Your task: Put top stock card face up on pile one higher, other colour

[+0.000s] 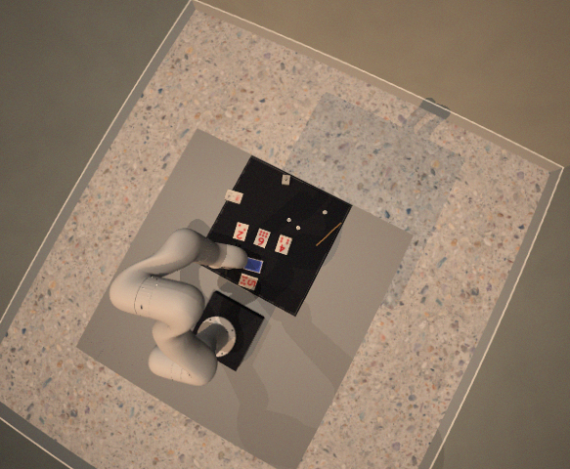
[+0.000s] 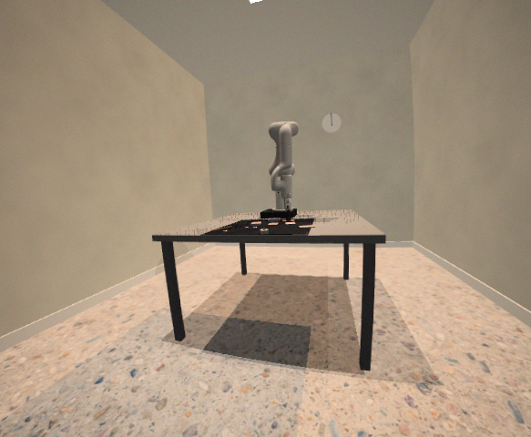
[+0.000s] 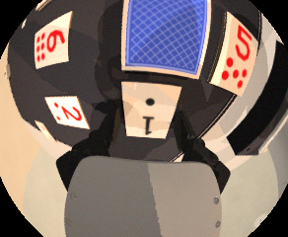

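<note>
My gripper (image 3: 148, 117) (image 2: 285, 213) is open and hangs low over the black card cloth (image 1: 300, 273), next to the blue face-down stock (image 1: 253, 265) (image 3: 166, 26). In the wrist view a face-up card with a black 1 (image 3: 148, 102) shows between the open fingers; I cannot tell whether they touch it. The arm hides it in the overhead view. Three red piles lie in a row: a 2 (image 1: 241, 232) (image 3: 68, 113), a 6 (image 1: 261, 236) (image 3: 52, 43) and a 4 (image 1: 283, 244). A red 5 (image 1: 247, 281) (image 3: 238, 54) lies face up beside the stock.
Another card (image 1: 234, 196), a small cube (image 1: 285, 179), three small white chips (image 1: 298, 227) and a thin wooden stick (image 1: 328, 234) lie on the cloth's far part. The cloth lies on a grey table (image 1: 355, 282) (image 2: 350, 230). The arm's black base plate (image 1: 246, 322) is beside the cloth.
</note>
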